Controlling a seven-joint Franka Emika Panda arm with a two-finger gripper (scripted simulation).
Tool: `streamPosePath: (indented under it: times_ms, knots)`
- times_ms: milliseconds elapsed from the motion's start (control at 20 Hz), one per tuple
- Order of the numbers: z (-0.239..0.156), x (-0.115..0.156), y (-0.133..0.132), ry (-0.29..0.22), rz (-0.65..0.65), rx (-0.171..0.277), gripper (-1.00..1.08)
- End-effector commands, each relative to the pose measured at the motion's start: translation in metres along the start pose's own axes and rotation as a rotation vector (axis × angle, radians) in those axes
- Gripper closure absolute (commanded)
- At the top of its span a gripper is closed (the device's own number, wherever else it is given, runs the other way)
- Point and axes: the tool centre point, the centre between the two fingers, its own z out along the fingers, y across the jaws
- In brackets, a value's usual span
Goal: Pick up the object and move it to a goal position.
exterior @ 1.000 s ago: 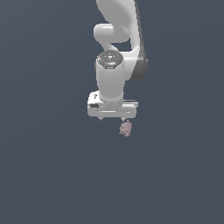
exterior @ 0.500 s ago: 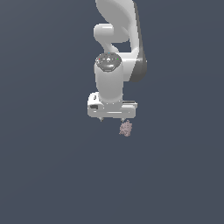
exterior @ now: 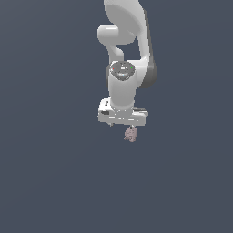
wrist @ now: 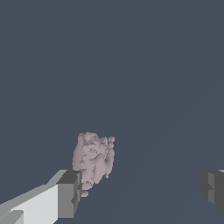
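Featureless slate backdrop. I saw my tool (wrist: 140, 192) spread wide, pink lump (wrist: 92, 159) beside one finger (wrist: 69, 194); I judged centring it before closing best.

Setting: simulated render, no real room | Evidence: uniform dark slate-grey ground (exterior: 50, 182) all around and beneath the gripper (exterior: 122, 124), no walls, furniture or fixtures | Rendering: flat-shaded white arm (exterior: 125, 54); blocky grey fingers (wrist: 70, 192); no visible textures on the surroundings.
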Motion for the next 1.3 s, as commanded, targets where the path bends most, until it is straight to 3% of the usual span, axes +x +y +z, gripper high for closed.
streamPosePath:
  times_ms: [0,600,1250]
  knots:
    - [0.009,-0.005,-0.009,0.002,0.027,-0.004,-0.92]
    - [0.048,-0.028,-0.046,0.017,0.144,-0.018,-0.92]
    - [0.062,-0.032,-0.052,0.019,0.160,-0.019,-0.92]
